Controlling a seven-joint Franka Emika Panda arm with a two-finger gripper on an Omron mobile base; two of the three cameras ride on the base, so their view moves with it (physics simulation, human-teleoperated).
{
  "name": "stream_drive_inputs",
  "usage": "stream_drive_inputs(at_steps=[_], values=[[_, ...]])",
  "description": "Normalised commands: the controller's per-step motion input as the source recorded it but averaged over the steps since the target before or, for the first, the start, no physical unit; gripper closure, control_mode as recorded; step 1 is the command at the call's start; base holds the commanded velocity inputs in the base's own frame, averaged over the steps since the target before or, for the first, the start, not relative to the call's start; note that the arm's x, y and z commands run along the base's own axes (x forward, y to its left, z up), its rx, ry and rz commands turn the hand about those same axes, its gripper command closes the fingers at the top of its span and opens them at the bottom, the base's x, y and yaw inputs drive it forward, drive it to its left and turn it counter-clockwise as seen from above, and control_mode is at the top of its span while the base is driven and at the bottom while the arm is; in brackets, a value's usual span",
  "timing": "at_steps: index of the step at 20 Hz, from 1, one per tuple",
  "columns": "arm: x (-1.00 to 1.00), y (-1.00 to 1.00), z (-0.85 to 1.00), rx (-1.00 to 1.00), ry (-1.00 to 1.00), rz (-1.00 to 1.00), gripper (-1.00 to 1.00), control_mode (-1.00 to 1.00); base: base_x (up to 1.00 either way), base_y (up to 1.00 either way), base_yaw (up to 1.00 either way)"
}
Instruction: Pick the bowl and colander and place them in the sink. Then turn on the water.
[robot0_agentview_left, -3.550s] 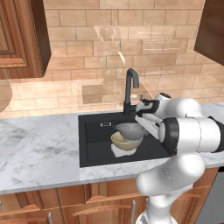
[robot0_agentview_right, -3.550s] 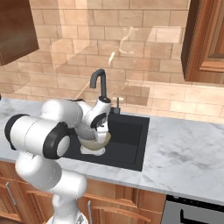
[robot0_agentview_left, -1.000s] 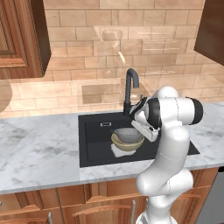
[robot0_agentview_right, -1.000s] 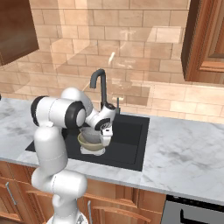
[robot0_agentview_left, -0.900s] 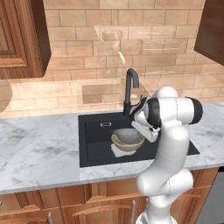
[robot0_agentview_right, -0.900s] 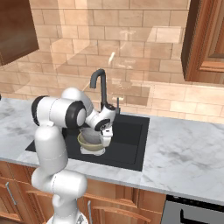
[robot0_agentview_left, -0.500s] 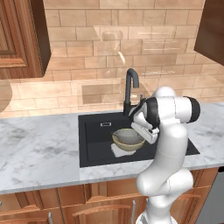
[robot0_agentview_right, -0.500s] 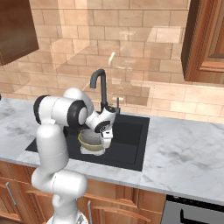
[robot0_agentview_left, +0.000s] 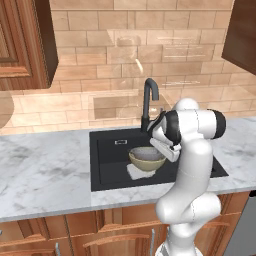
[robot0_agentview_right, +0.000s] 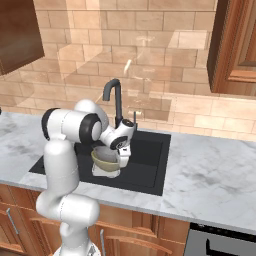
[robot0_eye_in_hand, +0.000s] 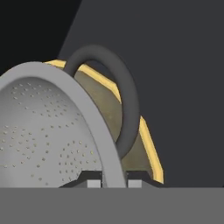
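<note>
In the left base view, the colander (robot0_agentview_left: 148, 152) sat nested in the bowl (robot0_agentview_left: 145, 163) at mid-frame inside the sink (robot0_agentview_left: 109, 159). The right base view showed the gripper (robot0_agentview_right: 123, 154) beside the bowl's right edge. In the hand view, the fingers (robot0_eye_in_hand: 93, 182) were clamped on the colander's grey perforated rim, its loop handle (robot0_eye_in_hand: 114, 87) arching above.

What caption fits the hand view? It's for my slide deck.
Gripper shut on the colander rim, nested in the bowl inside the sink.
</note>
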Motion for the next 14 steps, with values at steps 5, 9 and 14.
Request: stream_drive_inputs(at_steps=[5,9,14], values=[[0.00,0.00,-0.06,0.00,0.00,0.00,-1.00,-1.00,0.00,0.00,0.00],[0.00,0.00,0.00,0.00,0.00,0.00,-1.00,-1.00,0.00,0.00,0.00],[0.00,0.09,0.02,-0.01,0.00,0.00,-1.00,-1.00,0.00,0.00,0.00]])
